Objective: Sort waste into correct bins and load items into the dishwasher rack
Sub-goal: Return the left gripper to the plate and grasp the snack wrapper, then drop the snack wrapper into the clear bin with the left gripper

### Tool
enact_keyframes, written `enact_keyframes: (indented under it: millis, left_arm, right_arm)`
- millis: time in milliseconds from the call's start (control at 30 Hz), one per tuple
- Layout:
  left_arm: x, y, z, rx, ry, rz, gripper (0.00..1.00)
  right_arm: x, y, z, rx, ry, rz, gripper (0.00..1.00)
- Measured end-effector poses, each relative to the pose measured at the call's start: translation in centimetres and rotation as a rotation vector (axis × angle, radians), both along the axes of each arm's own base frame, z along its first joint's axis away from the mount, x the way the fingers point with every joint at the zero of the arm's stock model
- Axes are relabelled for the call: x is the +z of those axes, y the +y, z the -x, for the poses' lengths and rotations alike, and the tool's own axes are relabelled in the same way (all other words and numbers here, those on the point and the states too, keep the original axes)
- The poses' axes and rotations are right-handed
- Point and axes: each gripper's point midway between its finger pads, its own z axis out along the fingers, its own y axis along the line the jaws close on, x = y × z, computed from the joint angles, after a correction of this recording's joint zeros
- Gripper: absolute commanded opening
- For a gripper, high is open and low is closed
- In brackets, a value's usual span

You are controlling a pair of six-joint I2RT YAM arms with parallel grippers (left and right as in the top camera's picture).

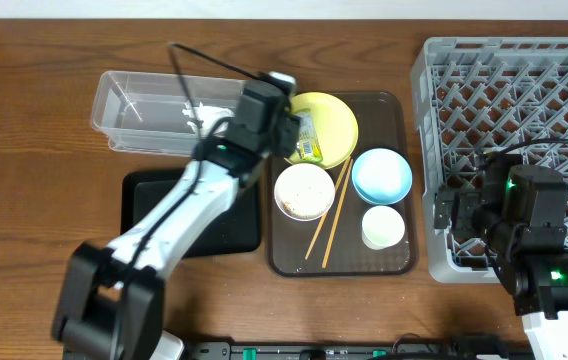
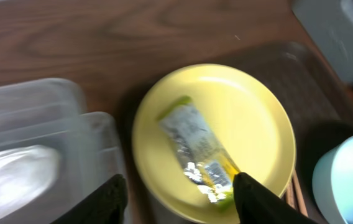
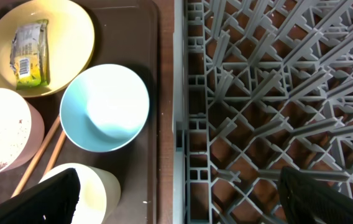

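Observation:
The yellow plate [image 1: 332, 122] sits at the back of the brown serving tray and holds a white-and-green wrapper [image 1: 310, 140]. My left gripper [image 1: 286, 125] hovers over the plate's left edge, open and empty. In the left wrist view its fingers [image 2: 179, 202] straddle the wrapper's near end [image 2: 195, 146] on the plate [image 2: 251, 118]. The white bowl [image 1: 303, 191], light blue bowl [image 1: 381, 174], white cup [image 1: 382, 227] and chopsticks [image 1: 331, 210] lie on the tray. My right gripper [image 1: 451, 213] is open and empty [image 3: 192, 199] over the left edge of the grey rack [image 1: 524, 90].
The clear tub [image 1: 129, 105] stands at the back left with a white clump in it [image 1: 200, 110]. The black tray [image 1: 144, 210] lies in front of it, partly under my left arm. The brown serving tray [image 1: 399, 130] sits between the bins and the rack.

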Motion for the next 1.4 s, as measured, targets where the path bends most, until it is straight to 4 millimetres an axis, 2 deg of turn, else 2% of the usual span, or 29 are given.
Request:
enact_keyframes:
  millis: [167, 300, 600, 667, 800, 867, 933, 1033, 1100, 1167, 1267, 1333, 1400]
  left_arm:
    - [-4.6, -1.8, -0.3, -0.027, 0.051, -0.035, 0.62]
    - [-7.4, -2.5, -1.2, -0.026, 0.058, -0.044, 0.62]
    - [-11.5, -3.0, -2.1, -0.011, 0.077, -0.036, 0.60]
    - [-11.9, -3.0, -2.1, 0.000, 0.085, -0.029, 0.47]
    - [-12.4, -3.0, -2.1, 0.012, 0.097, -0.025, 0.13]
    - [-12.5, -3.0, -2.0, 0.010, 0.100, -0.025, 0.06]
    - [-12.4, -3.0, -2.0, 0.014, 0.099, -0.024, 0.06]
    - [-12.0, -3.0, -2.1, 0.013, 0.093, -0.020, 0.06]
    - [-10.7, -3.1, -2.2, 0.013, 0.074, -0.010, 0.06]
    - [-8.6, -3.1, -2.4, 0.013, 0.040, 0.009, 0.06]
    - [-3.8, -2.8, -2.5, 0.020, -0.030, 0.049, 0.06]
    - [-0.4, -1.6, -2.5, 0.042, -0.076, 0.070, 0.06]
    - [2.0, 0.3, -2.8, 0.084, -0.111, 0.076, 0.06]
  right_arm:
    - [0.0, 0.0, 0.0, 0.001, 0.000, -0.001, 0.99]
    - [0.0, 0.0, 0.0, 0.002, 0.000, -0.002, 0.99]
    - [0.0, 0.0, 0.0, 0.002, 0.001, -0.002, 0.99]
    - [0.0, 0.0, 0.0, 0.002, 0.002, -0.002, 0.99]
    - [0.0, 0.0, 0.1, 0.002, 0.003, -0.002, 0.99]
    - [0.0, 0.0, 0.1, 0.002, 0.003, -0.002, 0.99]
    - [0.0, 0.0, 0.1, 0.002, 0.003, -0.002, 0.99]
    - [0.0, 0.0, 0.1, 0.002, 0.003, -0.002, 0.99]
    - [0.0, 0.0, 0.1, 0.002, 0.003, -0.002, 0.99]
    - [0.0, 0.0, 0.1, 0.002, 0.003, -0.002, 0.99]
    - [0.0, 0.0, 0.1, 0.002, 0.003, -0.002, 0.99]
    - [0.0, 0.1, 0.1, 0.002, 0.003, -0.002, 0.99]
    - [0.0, 0.0, 0.0, 0.002, 0.002, -0.002, 0.99]
